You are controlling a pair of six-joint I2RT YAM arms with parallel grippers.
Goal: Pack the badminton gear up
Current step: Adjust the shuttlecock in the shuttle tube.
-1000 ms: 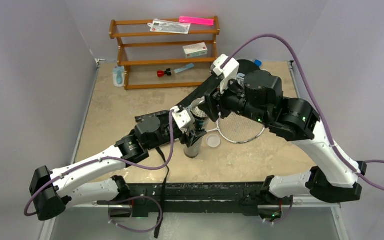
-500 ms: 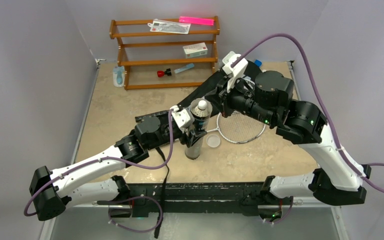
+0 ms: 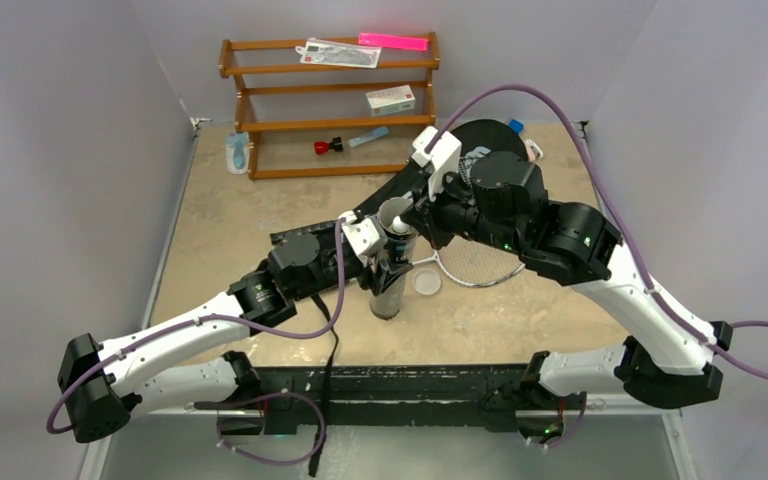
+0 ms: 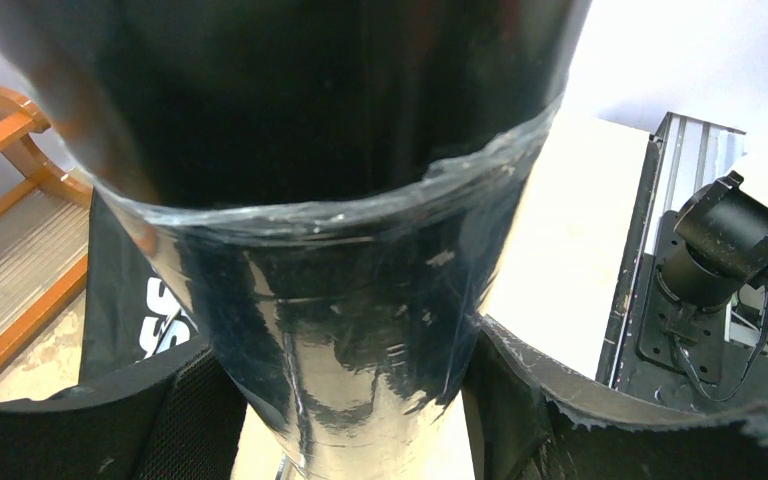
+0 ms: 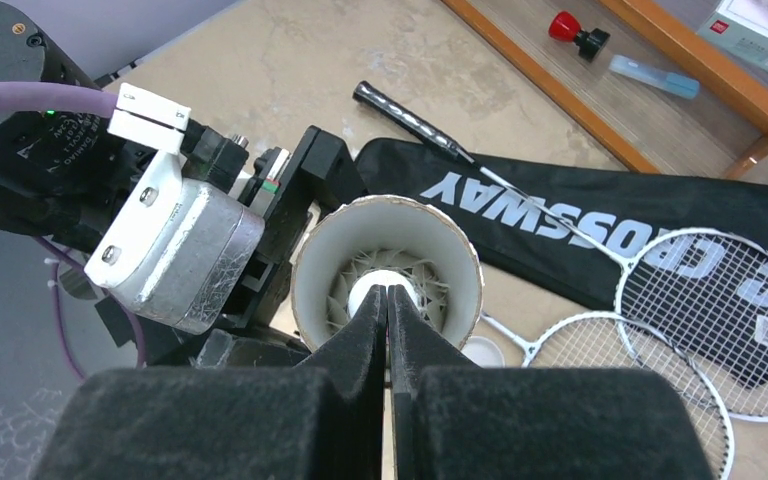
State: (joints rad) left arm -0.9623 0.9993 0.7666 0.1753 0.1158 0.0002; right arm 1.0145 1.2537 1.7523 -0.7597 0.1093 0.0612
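Note:
The dark tube (image 3: 388, 288) stands upright near the table's middle, and my left gripper (image 3: 384, 262) is shut on its side. In the left wrist view the tube (image 4: 340, 300) fills the frame between the left gripper's (image 4: 350, 400) fingers. My right gripper (image 5: 388, 292) is shut with nothing held, its tips over the tube's open mouth (image 5: 305, 262) and at the white cork of a shuttlecock (image 5: 430, 290) inside. Two rackets (image 5: 720, 290) (image 5: 610, 365) lie partly on the black CROSSWAY bag (image 5: 560, 215).
A small round lid (image 3: 426, 282) lies right of the tube. The brown wooden rack (image 3: 330, 122) stands at the back with a white box (image 3: 390, 99) and a pink strip (image 3: 393, 41). A blue object (image 3: 237, 152) lies left of it.
My right gripper pulled back to the right, shut, then returned over the tube's mouth. The shuttlecock now sits lower in the tube. The left arm held still.

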